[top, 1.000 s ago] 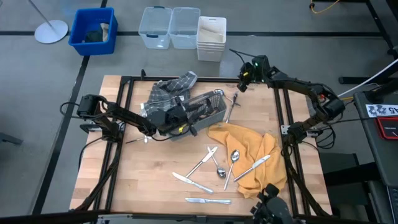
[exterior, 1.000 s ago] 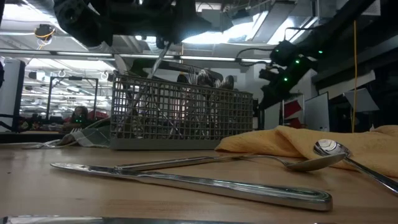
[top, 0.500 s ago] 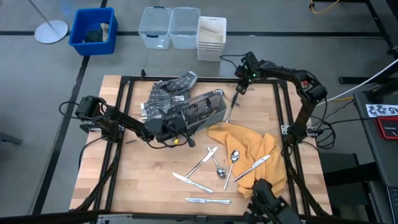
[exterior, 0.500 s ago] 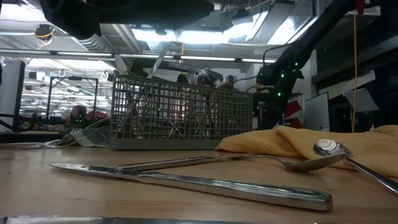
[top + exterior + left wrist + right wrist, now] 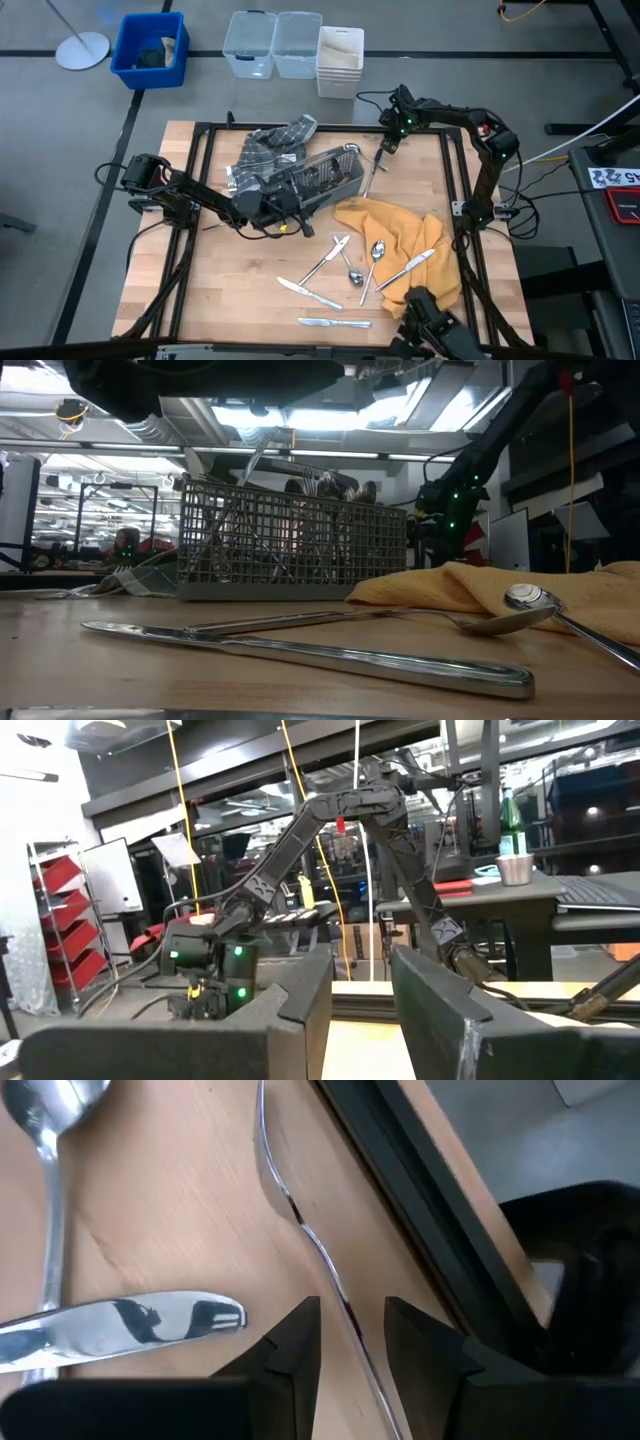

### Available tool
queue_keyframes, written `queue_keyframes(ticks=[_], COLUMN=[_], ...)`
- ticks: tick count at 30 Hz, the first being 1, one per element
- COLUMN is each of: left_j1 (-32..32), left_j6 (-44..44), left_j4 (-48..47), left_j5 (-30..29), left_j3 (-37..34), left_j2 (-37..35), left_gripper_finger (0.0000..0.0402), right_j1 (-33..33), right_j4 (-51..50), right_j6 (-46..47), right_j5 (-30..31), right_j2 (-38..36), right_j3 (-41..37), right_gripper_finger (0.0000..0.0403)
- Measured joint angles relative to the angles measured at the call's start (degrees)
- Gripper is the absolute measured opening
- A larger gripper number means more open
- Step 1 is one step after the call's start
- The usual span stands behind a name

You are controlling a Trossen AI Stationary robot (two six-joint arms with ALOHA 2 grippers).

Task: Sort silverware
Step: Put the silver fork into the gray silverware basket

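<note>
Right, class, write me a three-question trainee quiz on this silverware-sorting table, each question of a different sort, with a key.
1. True or false: the right gripper has open fingers astride a thin piece of silverware.
2. The yellow cloth lies: A) inside the caddy; B) flat on the table; C) on the floor.
3. Fill in: the left gripper is ____, holding nothing.

Key: 1 true; 2 B; 3 open.
</note>
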Motion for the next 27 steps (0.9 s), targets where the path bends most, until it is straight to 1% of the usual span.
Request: queue_keyframes(ticks=[4, 10, 13, 18, 19, 20, 24, 27], left_j1=[0.0, 0.0, 0.0, 0.0, 0.0, 0.0, 0.0, 0.0], left_j6=[-0.5, -0.4, -0.4, -0.4, -0.4, -0.4, 0.0, 0.0], left_j4=[-0.1, -0.2, -0.2, -0.2, -0.2, -0.2, -0.1, -0.1], left_j5=[0.0, -0.1, -0.6, -2.4, -2.7, -3.0, -4.4, -4.7], left_j3=[0.0, 0.0, 0.0, 0.0, 0.0, 0.0, 0.0, 0.0], left_j2=[0.0, 0.0, 0.0, 0.0, 0.0, 0.0, 0.0, 0.0], left_gripper_finger=[0.0095, 0.0095, 0.0095, 0.0095, 0.0095, 0.0095, 0.0095, 0.0095], right_j1=[0.0, 0.1, 0.1, 0.1, 0.1, 0.1, 0.1, 0.1], right_j4=[2.2, 2.4, 2.2, 1.7, 1.4, 1.2, 0.9, -0.8], right_j6=[0.0, 0.5, 0.7, 0.6, 0.4, 0.3, 0.4, 0.4], right_j5=[0.0, -0.2, -0.2, -0.4, -0.6, -0.6, -0.5, 0.1], right_j2=[1.5, 2.2, 2.2, 2.2, 2.2, 2.2, 1.9, 0.9], right_j3=[0.0, 0.2, 0.2, 0.2, 0.2, 0.2, 0.2, 0.0], right_gripper_finger=[0.0115, 0.0112, 0.0091, 0.0022, 0.0013, 0.001, 0.002, 0.0009])
